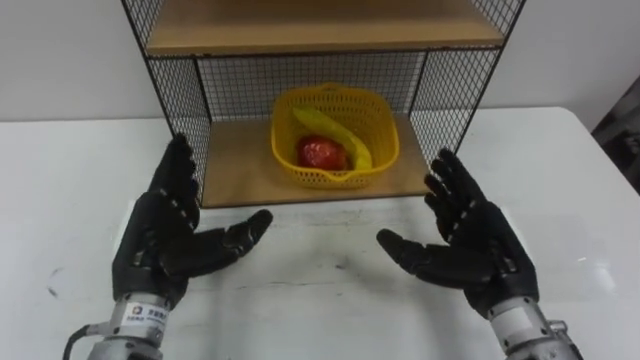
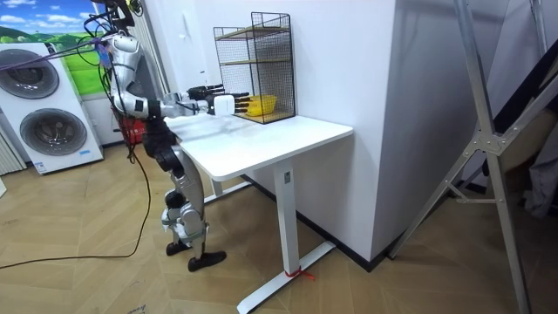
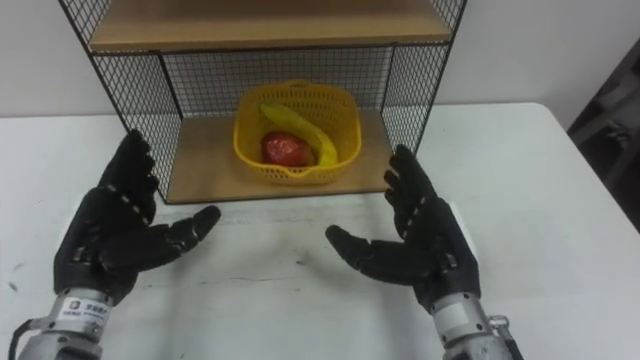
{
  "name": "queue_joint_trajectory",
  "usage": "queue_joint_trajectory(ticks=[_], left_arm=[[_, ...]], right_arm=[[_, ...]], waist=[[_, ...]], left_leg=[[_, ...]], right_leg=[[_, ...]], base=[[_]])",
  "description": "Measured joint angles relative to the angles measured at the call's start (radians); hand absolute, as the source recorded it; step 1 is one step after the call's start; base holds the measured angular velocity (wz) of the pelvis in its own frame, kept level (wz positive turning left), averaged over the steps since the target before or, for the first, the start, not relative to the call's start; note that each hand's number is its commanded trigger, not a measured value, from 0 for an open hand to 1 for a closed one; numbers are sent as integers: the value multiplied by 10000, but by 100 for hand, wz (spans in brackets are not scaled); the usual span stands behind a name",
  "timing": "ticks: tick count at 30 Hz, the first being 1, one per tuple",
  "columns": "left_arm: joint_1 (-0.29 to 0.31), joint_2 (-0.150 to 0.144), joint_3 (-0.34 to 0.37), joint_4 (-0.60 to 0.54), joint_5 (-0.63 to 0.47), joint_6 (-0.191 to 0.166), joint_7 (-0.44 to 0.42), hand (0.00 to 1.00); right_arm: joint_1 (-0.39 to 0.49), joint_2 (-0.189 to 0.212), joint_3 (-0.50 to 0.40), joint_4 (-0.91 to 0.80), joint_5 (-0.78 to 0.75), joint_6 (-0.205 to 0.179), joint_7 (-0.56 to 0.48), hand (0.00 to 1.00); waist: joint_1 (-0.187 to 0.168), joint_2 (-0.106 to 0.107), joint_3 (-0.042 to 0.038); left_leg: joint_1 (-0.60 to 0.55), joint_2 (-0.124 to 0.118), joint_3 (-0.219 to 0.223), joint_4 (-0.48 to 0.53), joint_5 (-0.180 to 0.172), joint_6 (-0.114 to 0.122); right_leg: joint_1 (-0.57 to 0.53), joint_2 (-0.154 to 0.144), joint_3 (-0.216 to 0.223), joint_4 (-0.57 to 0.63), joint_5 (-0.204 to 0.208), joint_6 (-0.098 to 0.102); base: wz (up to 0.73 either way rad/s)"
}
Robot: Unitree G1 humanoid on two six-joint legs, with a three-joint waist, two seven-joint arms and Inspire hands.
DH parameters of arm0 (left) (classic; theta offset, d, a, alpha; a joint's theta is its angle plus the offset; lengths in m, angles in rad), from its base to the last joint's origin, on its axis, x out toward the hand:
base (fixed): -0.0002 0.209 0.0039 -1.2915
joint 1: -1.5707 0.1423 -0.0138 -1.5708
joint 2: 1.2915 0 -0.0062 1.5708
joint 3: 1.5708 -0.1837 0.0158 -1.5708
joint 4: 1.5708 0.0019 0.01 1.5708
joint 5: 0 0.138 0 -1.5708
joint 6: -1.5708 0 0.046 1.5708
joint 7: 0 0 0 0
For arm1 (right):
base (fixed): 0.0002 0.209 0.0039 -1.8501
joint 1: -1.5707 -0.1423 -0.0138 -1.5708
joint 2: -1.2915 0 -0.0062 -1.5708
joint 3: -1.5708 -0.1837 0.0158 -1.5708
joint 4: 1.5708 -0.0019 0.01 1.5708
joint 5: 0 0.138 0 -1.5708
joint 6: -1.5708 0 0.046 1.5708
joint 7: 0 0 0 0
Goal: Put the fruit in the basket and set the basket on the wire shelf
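Both hands hover over the white table (image 1: pixel 320 295), just before the shelf, and each is covered in a black glove-like skin with a matte, slightly ribbed surface. The left hand (image 1: pixel 165 235) and the right hand (image 1: pixel 470 240) have the palms turned toward each other, the fingers straight and spread wide, the thumbs pointing inward, and they hold nothing. A white label (image 1: pixel 150 315) on the left wrist carries dark print that is too small to read. The table top is smooth and plain, with a few faint dark marks. Behind the hands stands the wire shelf (image 1: pixel 440 90), made of thin black metal mesh in small squares, with flat boards of light wood as floors. On the lower board (image 1: pixel 240 170), between the mesh side walls, sits the basket (image 1: pixel 332 177); it is yellow plastic, round with a soft rim, and its wall is pierced by many small holes. Inside it lie a long curved yellow banana (image 1: pixel 335 132) and, touching it, a round red fruit (image 1: pixel 320 153) with a shiny skin. In the room view the robot stands at the table's end with both arms stretched forward toward the shelf.
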Motion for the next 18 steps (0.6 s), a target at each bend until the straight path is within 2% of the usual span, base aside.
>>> queue_joint_trajectory(ticks=[2, 4, 6, 7, 8, 9, 10, 12, 13, 15, 16, 18], left_arm=[[142, 5, 342, -381, 467, -119, 459, 0], [217, 13, 875, -745, 906, -564, 1121, 0], [215, -17, 1958, -1496, 1413, -906, 2218, 0], [211, -16, 2210, -1709, 1526, -1035, 2543, 0], [186, -5, 2790, -2071, 1780, -1332, 3204, 0], [146, 90, 3430, -2427, 1978, -1552, 3907, 0], [118, 183, 3728, -2560, 2104, -1676, 4302, 0], [-18, 629, 5181, -3009, 2729, -1975, 5865, 0], [-39, 786, 5535, -3124, 2830, -2050, 6262, 0], [-520, 1499, 7226, -3276, 3327, -2207, 7583, 0], [-673, 1734, 7602, -3269, 3338, -2226, 7857, 0], [-1035, 2784, 9076, -3153, 3299, -2337, 9041, 0]], right_arm=[[206, -80, -393, -503, -313, -17, -422, 0], [362, -247, -897, -1052, -338, -216, -1020, 0], [309, -374, -1791, -1609, -621, -584, -1993, 0], [289, -379, -2008, -1737, -737, -696, -2285, 0], [228, -380, -2494, -2007, -807, -884, -2888, 0], [152, -437, -3010, -2253, -982, -1055, -3486, 0], [116, -494, -3279, -2360, -993, -1146, -3798, 0], [-197, -926, -4550, -2679, -1114, -1316, -5185, 0], [-291, -1112, -4865, -2759, -1116, -1342, -5565, 0], [-867, -1813, -6297, -2817, -1375, -1552, -6885, 0], [-973, -1990, -6610, -2804, -1472, -1631, -7191, 0], [-1076, -2962, -7890, -2731, -1457, -1801, -8284, 0]], waist=[[53, 6, -1], [158, 32, 3], [280, 35, 7], [315, 34, 8], [379, 49, 14], [419, 67, 15], [439, 71, 10], [456, 86, 1], [476, 95, 2], [611, 107, -6], [621, 106, -6], [660, 115, -23]], left_leg=[[3, 4, 14, -7, 1, -1], [16, 10, 23, -12, 0, -3], [6, 16, 3, 17, 1, -5], [12, 17, 1, 20, 2, -5], [12, 17, -2, 48, 2, -6], [12, 14, -29, 49, 0, -7], [14, 8, -53, 35, -1, -7], [-3, -10, -93, 21, -4, -10], [-11, -15, -91, 23, -6, -10], [-39, -39, -111, 40, -11, -9], [-48, -44, -109, 63, -11, -10], [-125, -66, -114, 201, -29, -23]], right_leg=[[-5, 0, 31, 11, -4, -5], [-6, 76, 50, 15, -2, -7], [-13, 79, 78, 23, -3, -10], [-8, 77, 67, 23, -3, -10], [0, 77, 49, 3, -4, -9], [21, 75, 7, -17, -12, -1], [26, 69, -10, -14, -22, 5], [-10, 36, -18, 48, -147, 104], [-33, 25, -19, 83, -180, 120], [-141, -21, -35, 311, -301, 99], [-172, -43, -35, 375, -331, 90], [-296, -100, -25, 490, -406, 62]], base=[[0], [-2], [0], [0], [3], [4], [8], [7], [0], [2], [4], [0]])
